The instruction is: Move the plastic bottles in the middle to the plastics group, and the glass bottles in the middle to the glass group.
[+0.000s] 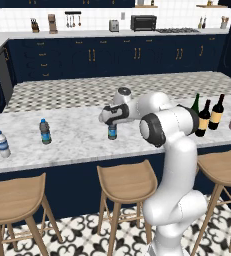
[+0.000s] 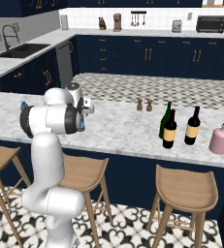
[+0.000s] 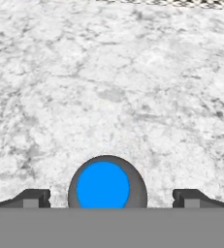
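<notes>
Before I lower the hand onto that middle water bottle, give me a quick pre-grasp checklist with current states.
1. Hand open: ok, fingertips stand wide apart.
2. Blue-capped bottle centred between the fingertips: ok.
3. Bottle upright on the marble counter: ok.
4. Hand low enough to close on the body: cannot tell.
5. Plastics group bottles upright, with room beside them: ok.
6. Wine bottles away from the hand: ok.

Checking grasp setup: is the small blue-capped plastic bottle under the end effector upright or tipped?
Upright: the small blue-capped plastic bottle shows its round cap end-on from above, standing on the marble counter.
</notes>
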Available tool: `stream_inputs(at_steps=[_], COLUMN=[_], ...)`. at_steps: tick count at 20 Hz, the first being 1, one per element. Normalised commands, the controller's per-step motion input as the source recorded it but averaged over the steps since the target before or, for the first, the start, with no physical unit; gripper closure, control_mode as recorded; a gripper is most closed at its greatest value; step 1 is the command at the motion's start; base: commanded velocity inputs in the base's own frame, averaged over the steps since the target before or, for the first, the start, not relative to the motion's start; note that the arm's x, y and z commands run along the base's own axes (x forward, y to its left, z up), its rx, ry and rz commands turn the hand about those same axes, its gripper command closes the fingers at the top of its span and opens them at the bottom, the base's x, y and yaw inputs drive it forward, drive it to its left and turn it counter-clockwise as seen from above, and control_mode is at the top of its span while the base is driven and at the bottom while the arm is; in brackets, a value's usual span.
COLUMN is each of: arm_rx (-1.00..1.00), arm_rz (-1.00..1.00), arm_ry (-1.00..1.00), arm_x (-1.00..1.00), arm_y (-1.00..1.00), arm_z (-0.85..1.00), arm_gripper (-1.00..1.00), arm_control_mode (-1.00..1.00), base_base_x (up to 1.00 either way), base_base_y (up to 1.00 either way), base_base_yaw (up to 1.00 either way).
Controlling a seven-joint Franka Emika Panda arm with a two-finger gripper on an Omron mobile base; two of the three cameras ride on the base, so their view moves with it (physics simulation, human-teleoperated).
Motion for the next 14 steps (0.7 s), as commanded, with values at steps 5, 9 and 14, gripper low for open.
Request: stream_inputs(at_steps=[5,9,14], arm_rx=[0.00,0.00,0.01], arm_rz=[0.00,0.00,0.04], arm_ry=[0.00,-0.05,-0.21], arm_x=[0.00,-0.05,-0.31], arm_y=[0.00,0.00,0.16], arm_z=[0.00,0.00,0.16], arm_gripper=[1.00,1.00,1.00], arm_control_mode=[-1.00,-1.00,-1.00], base_base_x=[0.00,0.00,0.00], base_base_y=[0.00,0.00,0.00], base_base_yaw=[0.00,0.00,0.00])
